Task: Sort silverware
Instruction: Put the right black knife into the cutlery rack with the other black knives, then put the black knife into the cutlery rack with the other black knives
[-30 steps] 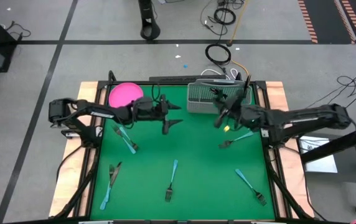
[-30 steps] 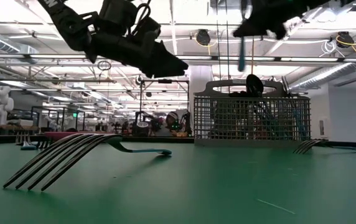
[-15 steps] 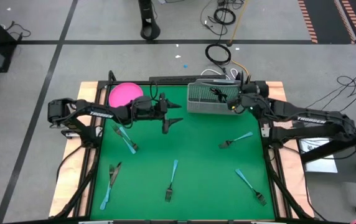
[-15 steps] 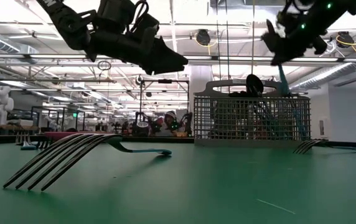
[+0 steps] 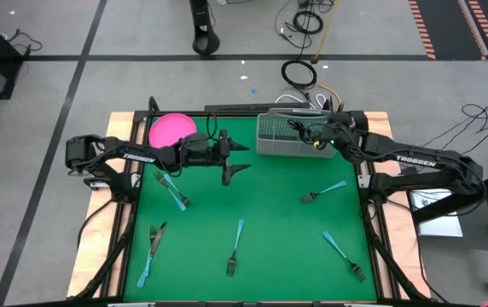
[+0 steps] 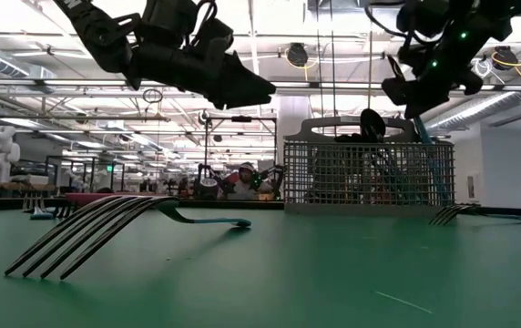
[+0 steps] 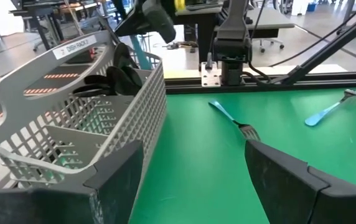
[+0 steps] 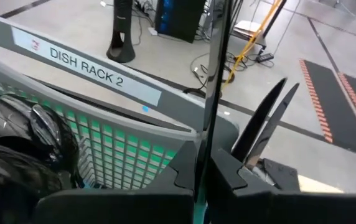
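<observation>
I've got blue-handled, dark-headed silverware (image 5: 235,247) scattered across the green table (image 5: 261,196), more standing in the basket (image 5: 282,135) at the far edge. My right gripper (image 5: 319,141) is over the basket's right end, fingers pinched together on a thin dark utensil (image 8: 218,74) pointing down into it, arm stretched in from the right. Left gripper (image 5: 237,167) hovers mid-table, fingers spread wide, holding nothing, near the pink plate (image 5: 172,130).
</observation>
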Action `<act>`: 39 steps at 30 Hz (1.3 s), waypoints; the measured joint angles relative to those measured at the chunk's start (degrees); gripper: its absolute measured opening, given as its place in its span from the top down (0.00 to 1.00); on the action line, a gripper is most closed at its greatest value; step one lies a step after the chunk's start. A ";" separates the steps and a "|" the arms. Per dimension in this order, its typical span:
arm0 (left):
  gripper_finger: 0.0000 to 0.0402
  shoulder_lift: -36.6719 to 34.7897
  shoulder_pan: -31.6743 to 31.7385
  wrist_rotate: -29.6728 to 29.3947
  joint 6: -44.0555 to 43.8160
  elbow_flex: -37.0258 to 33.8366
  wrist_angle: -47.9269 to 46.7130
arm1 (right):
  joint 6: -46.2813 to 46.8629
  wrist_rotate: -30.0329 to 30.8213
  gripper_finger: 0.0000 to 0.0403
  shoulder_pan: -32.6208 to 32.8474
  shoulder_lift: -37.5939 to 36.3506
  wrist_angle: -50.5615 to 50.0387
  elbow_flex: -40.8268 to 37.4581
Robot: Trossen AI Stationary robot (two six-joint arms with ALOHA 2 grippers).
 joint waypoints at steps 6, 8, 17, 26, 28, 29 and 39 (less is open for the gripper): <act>0.29 0.02 -0.35 0.02 -0.03 0.00 -0.04 | 2.18 -0.05 1.00 -0.82 0.47 8.60 -5.90; 0.29 0.02 -0.36 0.02 -0.07 0.00 -0.12 | 2.89 -0.06 1.00 -1.15 0.48 10.91 -8.37; 0.29 0.04 -0.68 0.04 -0.16 0.00 -0.20 | 8.56 -0.22 0.92 -1.22 0.48 13.20 -13.94; 0.29 0.04 -0.69 0.07 -0.14 0.00 -0.28 | 6.05 -0.59 0.71 -1.20 -0.55 14.20 -13.46; 0.29 0.04 -0.68 1.10 -0.39 0.00 -0.45 | 3.82 -2.04 0.67 -1.18 -1.33 14.53 -12.28; 0.29 0.04 -0.68 1.71 -1.00 0.00 -0.46 | 2.62 -2.50 0.66 -1.16 -1.77 14.52 -11.47; 0.29 -0.14 -3.35 5.62 -1.23 0.00 -3.28 | -8.00 -19.99 0.63 2.55 -5.00 18.28 -0.74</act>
